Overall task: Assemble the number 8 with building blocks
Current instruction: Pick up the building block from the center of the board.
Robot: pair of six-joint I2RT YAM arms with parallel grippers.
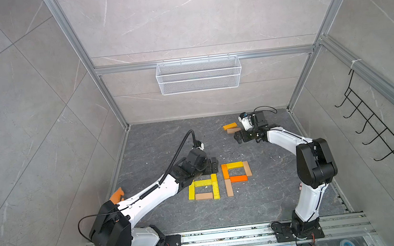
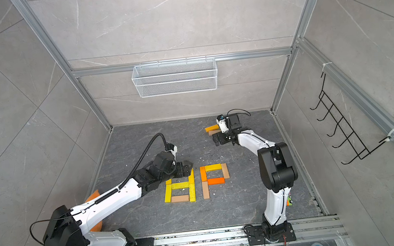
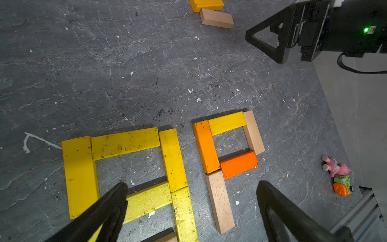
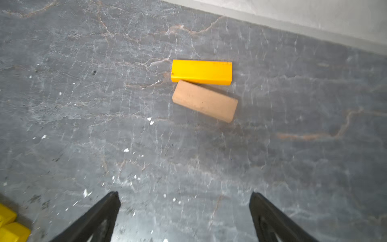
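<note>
Building blocks lie flat on the dark floor in two figures. Yellow bars (image 3: 125, 143) and a tan bottom bar (image 1: 203, 196) make a two-looped figure (image 1: 203, 182). Beside it, orange (image 3: 206, 146), yellow and tan bars form a P shape (image 1: 236, 172). A loose yellow block (image 4: 201, 71) and a loose tan block (image 4: 204, 101) touch near the back wall. My left gripper (image 3: 192, 185) hangs open over the yellow figure's upper part (image 1: 211, 164), holding nothing. My right gripper (image 4: 184, 193) is open and empty, just short of the loose pair (image 1: 237, 138).
A white wire basket (image 1: 198, 74) hangs on the back wall and a black wire rack (image 1: 370, 120) on the right wall. An orange plush toy (image 1: 117, 194) lies under the left arm. A pink toy (image 3: 336, 167) and a toy car (image 3: 342, 185) sit by the right wall.
</note>
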